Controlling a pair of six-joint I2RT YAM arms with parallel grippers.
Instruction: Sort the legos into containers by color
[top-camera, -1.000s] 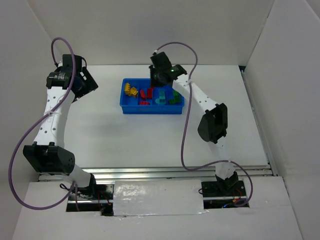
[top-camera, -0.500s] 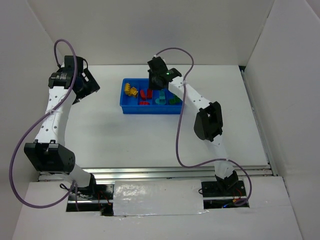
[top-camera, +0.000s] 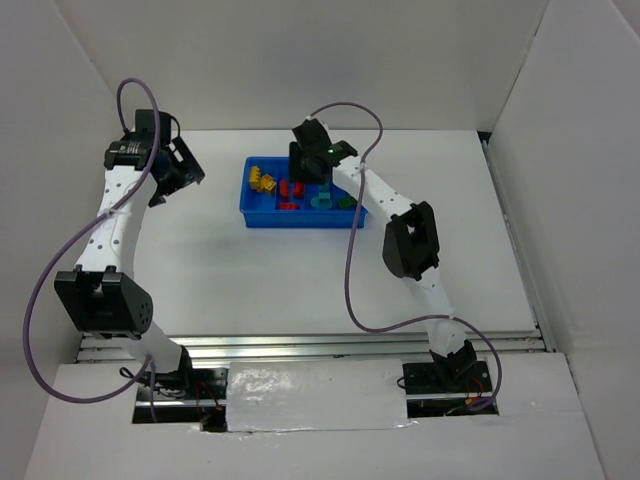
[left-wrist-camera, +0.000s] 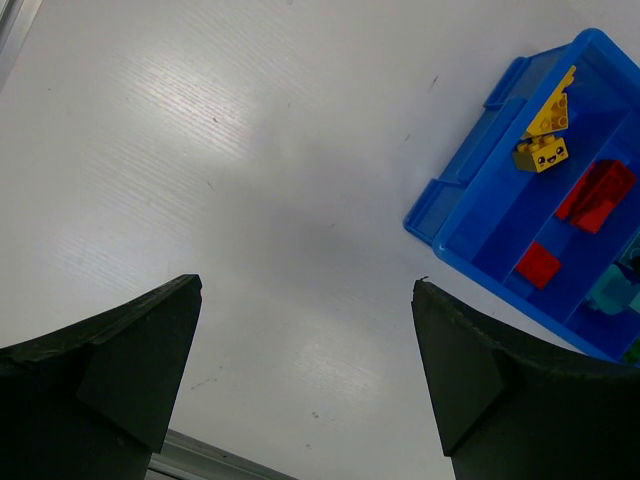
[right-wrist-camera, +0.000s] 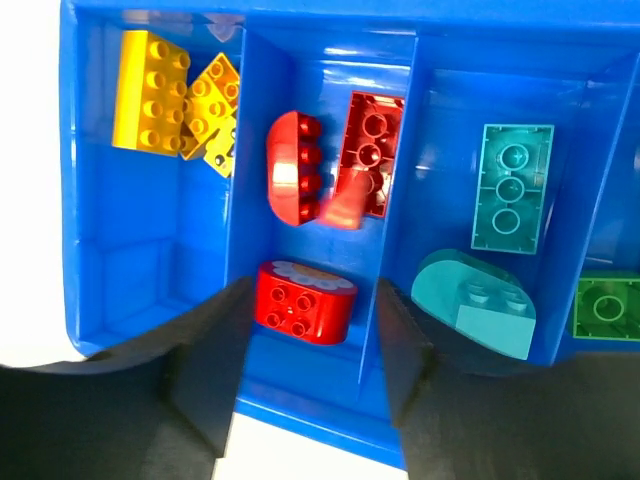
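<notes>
Legos (right-wrist-camera: 150, 90) are nearly sorted: a red brick (right-wrist-camera: 305, 300) is released as the right gripper (right-wrist-camera: 310, 318), lowered, is half-opened.

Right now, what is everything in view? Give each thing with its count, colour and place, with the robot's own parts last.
Tray: one, bright blue, four compartments side by side, on the table.
Yellow legos: at least two, yellow, first compartment from the left in the right wrist view.
Red legos: at least three, red, second compartment.
Teal legos: two, teal, third compartment; one oblong, one rounded.
Green lego: one visible, green, fourth compartment, cut off by the frame edge.
Table: one, white, under the tray.
Left gripper: one, black, open, over the table beside the tray.
Right gripper: one, black, open, fingers on either side of one red lego.
</notes>
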